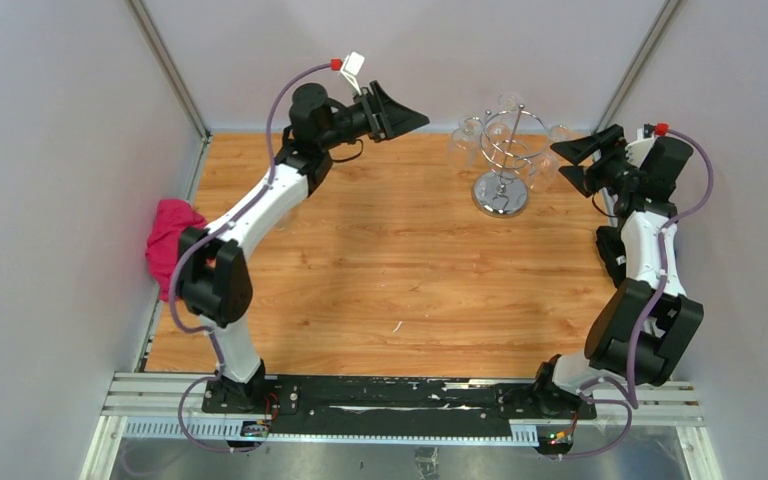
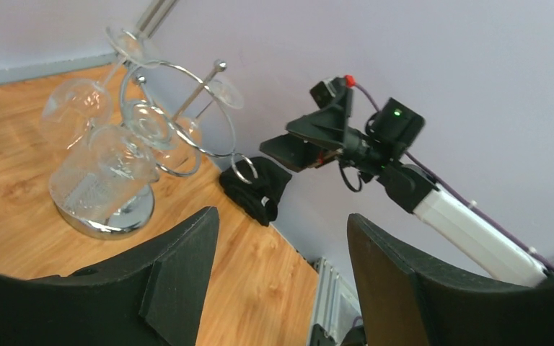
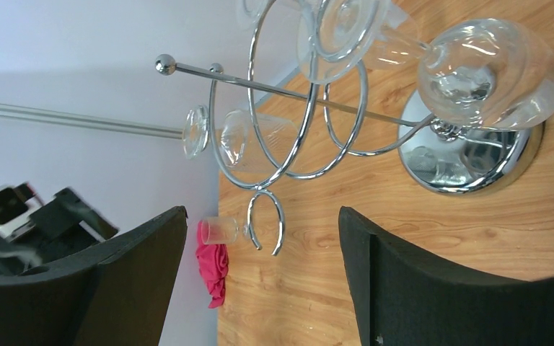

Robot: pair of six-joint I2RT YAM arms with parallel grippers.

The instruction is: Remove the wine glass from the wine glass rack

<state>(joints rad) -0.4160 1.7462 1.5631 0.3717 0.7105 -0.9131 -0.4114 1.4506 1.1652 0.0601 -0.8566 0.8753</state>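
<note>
The wine glass rack (image 1: pixel 500 194), chrome wire on a round mirrored base, stands at the back right of the table. Several clear wine glasses hang upside down from its hooks, one on its left (image 1: pixel 467 143). My left gripper (image 1: pixel 408 119) is raised to the left of the rack, open and empty, pointing toward it. My right gripper (image 1: pixel 572 165) hovers just right of the rack, open and empty. In the left wrist view the rack (image 2: pixel 126 216) and a wine glass (image 2: pixel 79 108) lie ahead left of my gripper (image 2: pixel 281 216). In the right wrist view the rack (image 3: pixel 274 88) and a wine glass (image 3: pixel 494 72) sit ahead of my gripper (image 3: pixel 263 210).
A pink cloth (image 1: pixel 168 245) lies at the table's left edge against the wall. A small clear glass (image 3: pixel 220 229) stands near it. A black bundle (image 2: pixel 256 189) sits by the right wall. Walls close off three sides of the wooden table (image 1: pixel 400 290).
</note>
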